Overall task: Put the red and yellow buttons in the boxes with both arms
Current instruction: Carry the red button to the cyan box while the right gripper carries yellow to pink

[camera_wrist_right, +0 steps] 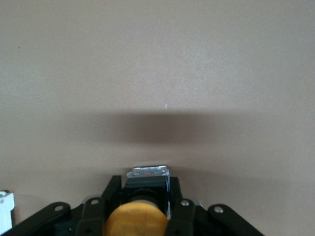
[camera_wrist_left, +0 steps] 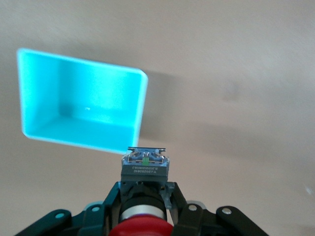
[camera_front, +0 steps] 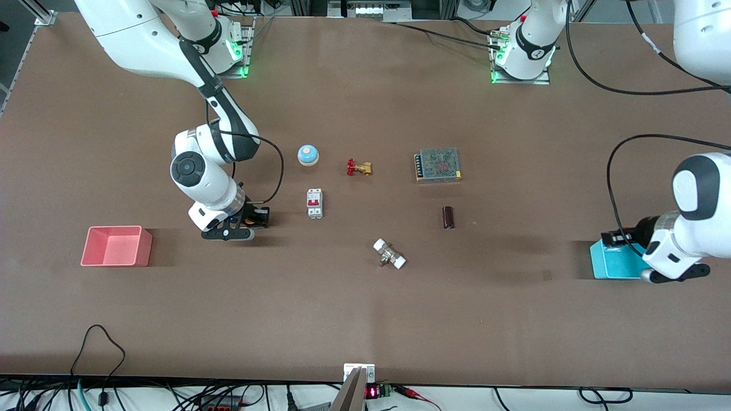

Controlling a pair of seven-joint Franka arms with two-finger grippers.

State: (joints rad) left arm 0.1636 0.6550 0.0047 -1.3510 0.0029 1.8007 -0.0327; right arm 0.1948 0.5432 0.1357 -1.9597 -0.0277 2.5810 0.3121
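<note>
The red button [camera_wrist_left: 143, 196] is clamped in the left gripper [camera_wrist_left: 142, 209], at the bottom centre of the left wrist view. Its long axis runs up the frame: the red cap sits at the bottom edge, and the black body with its metal terminal end points toward the cyan box [camera_wrist_left: 81, 105], seen at upper left of that view. In the front view, the left gripper [camera_front: 625, 238] is held over the cyan box [camera_front: 614, 264] at the right edge of the frame.

The yellow button [camera_wrist_right: 140, 206] is gripped likewise by the right gripper [camera_wrist_right: 142, 206], cap at the bottom edge, terminal end pointing up the frame over bare table [camera_wrist_right: 157, 73]. In the front view, the right gripper [camera_front: 251, 220] is seen left of centre, well apart from the pink box [camera_front: 117, 246] at lower left.
</note>
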